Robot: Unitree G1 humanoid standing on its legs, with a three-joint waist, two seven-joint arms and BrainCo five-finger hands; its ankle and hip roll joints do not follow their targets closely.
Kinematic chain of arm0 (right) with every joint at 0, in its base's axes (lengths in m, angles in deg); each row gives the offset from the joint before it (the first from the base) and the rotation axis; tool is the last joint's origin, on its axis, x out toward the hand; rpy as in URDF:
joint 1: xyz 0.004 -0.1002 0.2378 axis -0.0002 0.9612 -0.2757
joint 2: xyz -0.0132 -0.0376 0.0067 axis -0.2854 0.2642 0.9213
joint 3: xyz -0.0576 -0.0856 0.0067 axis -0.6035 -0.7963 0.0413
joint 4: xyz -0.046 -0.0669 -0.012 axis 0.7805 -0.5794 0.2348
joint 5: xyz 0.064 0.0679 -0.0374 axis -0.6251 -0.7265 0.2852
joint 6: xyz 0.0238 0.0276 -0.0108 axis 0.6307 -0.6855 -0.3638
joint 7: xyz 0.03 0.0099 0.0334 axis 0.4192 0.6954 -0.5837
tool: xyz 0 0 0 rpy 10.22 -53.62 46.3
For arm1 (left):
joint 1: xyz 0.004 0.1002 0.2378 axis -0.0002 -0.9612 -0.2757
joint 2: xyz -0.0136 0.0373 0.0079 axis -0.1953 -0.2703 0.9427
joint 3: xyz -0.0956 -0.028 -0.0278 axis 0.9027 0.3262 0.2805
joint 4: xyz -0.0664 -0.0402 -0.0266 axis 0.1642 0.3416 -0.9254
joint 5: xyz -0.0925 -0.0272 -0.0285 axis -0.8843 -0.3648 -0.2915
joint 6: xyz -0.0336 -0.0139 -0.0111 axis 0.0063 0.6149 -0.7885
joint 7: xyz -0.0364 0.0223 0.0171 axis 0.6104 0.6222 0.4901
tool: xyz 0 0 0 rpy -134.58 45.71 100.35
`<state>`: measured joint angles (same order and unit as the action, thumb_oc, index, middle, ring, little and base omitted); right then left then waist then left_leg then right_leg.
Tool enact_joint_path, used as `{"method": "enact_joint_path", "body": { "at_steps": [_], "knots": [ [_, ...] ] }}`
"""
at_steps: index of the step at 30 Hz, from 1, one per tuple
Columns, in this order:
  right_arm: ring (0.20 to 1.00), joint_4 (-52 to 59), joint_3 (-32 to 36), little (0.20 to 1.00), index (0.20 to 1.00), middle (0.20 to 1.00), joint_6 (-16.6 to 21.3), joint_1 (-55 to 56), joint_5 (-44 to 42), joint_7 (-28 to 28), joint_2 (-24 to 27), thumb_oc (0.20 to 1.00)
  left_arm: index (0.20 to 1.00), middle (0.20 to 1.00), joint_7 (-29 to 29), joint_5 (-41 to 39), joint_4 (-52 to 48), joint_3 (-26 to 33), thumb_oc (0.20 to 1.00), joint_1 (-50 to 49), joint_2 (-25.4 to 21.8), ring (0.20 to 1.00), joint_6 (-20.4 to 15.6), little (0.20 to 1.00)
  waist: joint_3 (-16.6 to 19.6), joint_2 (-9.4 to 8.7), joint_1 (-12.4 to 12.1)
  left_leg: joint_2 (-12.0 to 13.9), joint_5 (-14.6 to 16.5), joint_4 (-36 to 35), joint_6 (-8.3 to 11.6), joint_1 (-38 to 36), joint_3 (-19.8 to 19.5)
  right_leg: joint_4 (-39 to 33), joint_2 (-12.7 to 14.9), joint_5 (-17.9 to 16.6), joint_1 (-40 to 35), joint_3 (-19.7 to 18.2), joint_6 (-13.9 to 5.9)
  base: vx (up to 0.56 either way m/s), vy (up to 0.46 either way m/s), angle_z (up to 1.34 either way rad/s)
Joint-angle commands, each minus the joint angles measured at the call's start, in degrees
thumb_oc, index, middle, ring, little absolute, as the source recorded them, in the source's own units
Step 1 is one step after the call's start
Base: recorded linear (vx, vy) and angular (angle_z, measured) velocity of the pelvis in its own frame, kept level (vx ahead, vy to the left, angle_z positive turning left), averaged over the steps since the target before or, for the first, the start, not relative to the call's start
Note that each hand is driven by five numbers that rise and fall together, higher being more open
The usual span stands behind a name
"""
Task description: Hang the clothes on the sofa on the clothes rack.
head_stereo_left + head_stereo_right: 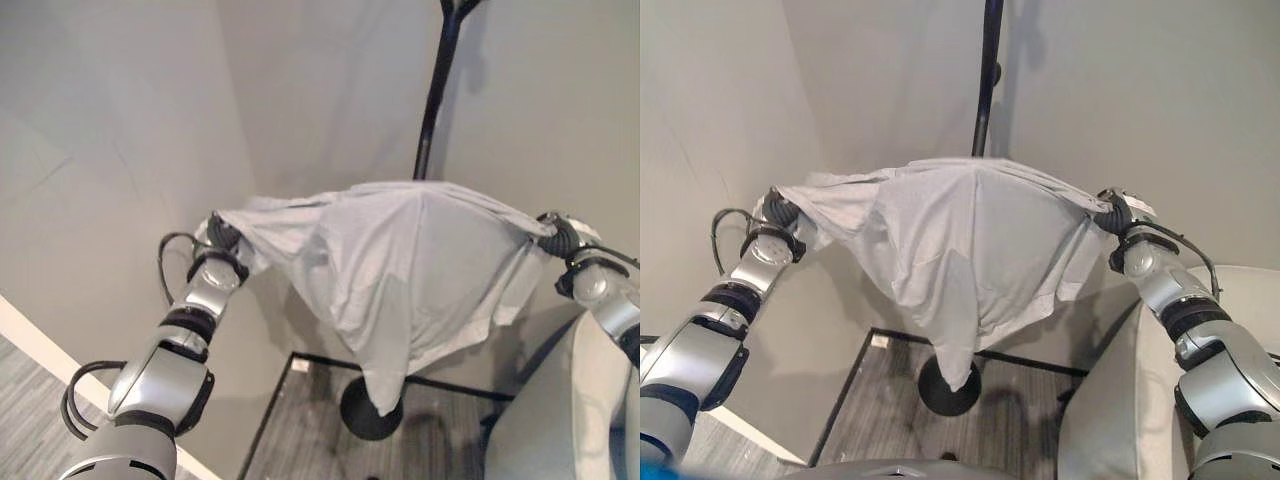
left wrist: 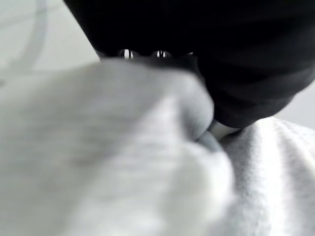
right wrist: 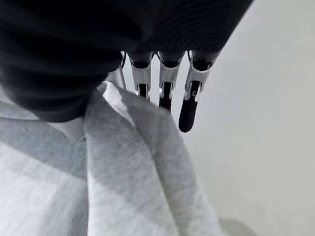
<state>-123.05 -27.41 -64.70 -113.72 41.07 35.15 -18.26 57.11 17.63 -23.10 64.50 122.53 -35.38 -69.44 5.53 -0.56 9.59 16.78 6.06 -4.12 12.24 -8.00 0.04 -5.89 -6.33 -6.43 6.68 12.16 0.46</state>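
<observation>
A light grey shirt (image 1: pixel 400 270) hangs spread out in the air between my two raised hands. Its middle peaks against the black pole of the clothes rack (image 1: pixel 437 90) and its lower part droops toward the rack's round base (image 1: pixel 352 412). My left hand (image 1: pixel 222 235) grips the shirt's left end, and cloth (image 2: pixel 123 172) bunches over its fingers in the left wrist view. My right hand (image 1: pixel 1115 212) holds the right end. There the cloth (image 3: pixel 123 187) passes under the dark-tipped fingers (image 3: pixel 167 83). Whether the shirt rests on the rack or only hangs in front of it cannot be told.
The rack stands in a corner between two plain grey walls. A grey sofa (image 1: pixel 1110 420) fills the lower right, close under my right arm. A black strip (image 1: pixel 268 415) edges the striped floor around the rack's base.
</observation>
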Motion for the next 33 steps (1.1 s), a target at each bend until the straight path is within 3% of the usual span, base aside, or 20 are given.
{"method": "enact_joint_path", "body": {
  "at_steps": [1,4,8,9,12,13,14,17,19,20,21,25,30,33],
  "knots": [
    [0.200,-6.36,2.33,0.200,0.200,0.200,0.13,-5.99,0.49,1.85,1.37,0.200,0.200,0.200,-1.20,-3.05,0.22,0.34,0.200,3.68,-3.09,0.200,-2.08,0.200,-3.00,-0.11,-0.84,1.19,-21.06,5.82,-2.41,-4.56,1.33,4.04,4.08,8.48,1.05,-3.50,-3.56,-0.06,-0.071,-0.02],
    [0.200,-5.61,4.78,0.200,0.200,0.200,0.81,-0.47,-0.33,2.18,-3.76,0.200,0.200,0.200,-1.41,-6.90,-6.71,2.58,0.200,-3.31,2.45,0.200,-3.54,0.200,-3.61,-0.44,-1.78,1.91,-22.75,6.01,-1.97,-2.54,1.78,4.24,3.37,8.51,3.28,-3.47,-3.02,-0.04,-0.078,-0.04],
    [0.200,-0.48,7.73,0.200,0.200,0.200,1.52,4.88,-0.83,2.71,-5.89,0.200,0.200,0.200,-2.47,-10.28,-13.06,5.28,0.200,-8.62,5.24,0.200,-5.02,0.200,-3.80,-0.64,-2.04,2.05,-23.07,6.31,-2.01,-2.54,2.23,4.16,3.32,8.81,2.90,-3.27,-2.75,0.01,-0.019,0.00],
    [0.200,5.21,11.97,0.200,0.200,0.200,3.50,11.59,-3.31,3.19,-10.08,0.200,1.000,1.000,-3.29,-12.89,-18.53,7.81,1.000,-15.10,8.47,1.000,-7.18,1.000,-3.62,-0.64,-2.17,2.34,-23.57,6.45,-1.86,-3.18,2.56,3.90,3.15,9.11,1.95,-2.86,-2.44,0.04,-0.036,0.11],
    [0.200,9.14,14.11,0.200,0.200,0.200,5.56,16.73,-7.72,2.03,-14.40,0.200,1.000,1.000,-2.82,-16.12,-21.21,8.94,1.000,-19.73,11.02,1.000,-8.56,1.000,-3.19,-0.61,-2.25,2.46,-23.86,6.58,-1.79,-3.75,2.58,3.75,3.01,9.31,1.16,-2.59,-2.28,0.03,-0.015,0.09],
    [0.871,10.70,15.11,0.871,0.871,0.871,6.76,18.96,-10.83,1.25,-16.82,0.871,1.000,1.000,-2.13,-17.66,-21.49,9.27,1.000,-21.63,12.36,1.000,-8.90,1.000,-2.99,-0.57,-2.25,2.53,-23.97,6.62,-1.75,-4.07,2.66,3.58,2.96,9.34,0.71,-2.44,-2.22,0.04,-0.004,0.27],
    [1.000,12.68,16.50,1.000,1.000,1.000,8.69,22.57,-18.15,-0.80,-22.86,1.000,1.000,1.000,-0.27,-22.78,-21.10,9.53,1.000,-25.06,15.25,1.000,-9.72,1.000,-2.74,-0.24,-2.23,2.65,-24.30,6.82,-1.75,-4.62,2.84,3.40,2.87,9.47,-0.14,-2.32,-2.04,0.03,-0.002,0.35],
    [1.000,13.00,16.19,1.000,1.000,1.000,11.03,27.13,-35.22,-7.29,-30.24,1.000,1.000,1.000,2.80,-27.51,-18.44,8.84,1.000,-29.59,18.64,1.000,-10.12,1.000,-2.21,0.12,-2.43,2.95,-24.67,7.22,-1.66,-5.35,3.10,3.13,2.84,9.76,-1.39,-1.92,-1.80,0.02,0.005,0.00],
    [1.000,12.12,16.42,1.000,1.000,1.000,11.35,27.82,-39.13,-8.63,-31.64,1.000,1.000,1.000,3.85,-29.18,-17.19,8.65,1.000,-30.32,19.46,1.000,-10.13,1.000,-2.13,0.21,-2.45,2.98,-24.75,7.23,-1.65,-5.59,3.23,3.12,2.87,9.74,-1.71,-1.80,-1.79,0.00,0.015,-0.11],
    [1.000,12.12,16.42,1.000,1.000,1.000,11.35,27.82,-39.13,-8.63,-31.64,1.000,1.000,1.000,3.85,-29.18,-17.19,8.65,1.000,-30.32,19.46,1.000,-10.13,1.000,-2.14,0.21,-2.45,2.98,-24.75,7.23,-1.65,-5.60,3.23,3.12,2.87,9.74,-1.72,-1.81,-1.79,-0.01,0.042,0.33],
    [1.000,10.61,17.14,1.000,1.000,1.000,11.26,29.45,-44.63,-9.00,-33.90,1.000,1.000,1.000,5.10,-35.05,-13.35,10.93,1.000,-32.24,21.03,1.000,-9.97,1.000,-1.75,0.45,-2.63,3.04,-24.77,7.14,-1.47,-6.16,3.47,3.40,3.18,9.79,-2.21,-1.48,-1.88,-0.03,0.045,0.51],
    [1.000,10.25,18.75,1.000,1.000,1.000,11.20,32.41,-46.78,-8.88,-35.06,1.000,1.000,1.000,6.19,-40.87,-7.55,16.04,1.000,-34.51,22.31,1.000,-9.90,1.000,-1.20,0.67,-2.80,2.94,-24.95,7.26,-1.07,-6.37,3.28,3.59,3.48,9.75,-2.46,-1.17,-2.01,-0.02,0.031,0.31],
    [1.000,5.53,23.71,1.000,1.000,1.000,12.67,36.89,-51.68,-6.59,-39.24,1.000,1.000,1.000,7.56,-42.86,-1.66,19.93,1.000,-38.15,22.63,1.000,-9.31,1.000,-0.98,0.68,-3.20,3.02,-24.93,7.77,-0.91,-6.35,3.26,3.72,3.81,9.77,-3.07,-0.66,-1.94,-0.03,0.020,0.16],
    [1.000,-3.87,29.89,1.000,1.000,1.000,12.28,38.47,-64.82,-5.85,-44.86,1.000,1.000,1.000,9.61,-43.50,2.94,20.92,1.000,-40.51,22.61,1.000,-8.18,1.000,-1.39,0.83,-3.69,3.35,-24.36,8.28,-0.90,-6.69,3.34,4.02,3.75,10.04,-3.66,-0.40,-1.76,-0.04,0.018,0.10]
  ]
}}
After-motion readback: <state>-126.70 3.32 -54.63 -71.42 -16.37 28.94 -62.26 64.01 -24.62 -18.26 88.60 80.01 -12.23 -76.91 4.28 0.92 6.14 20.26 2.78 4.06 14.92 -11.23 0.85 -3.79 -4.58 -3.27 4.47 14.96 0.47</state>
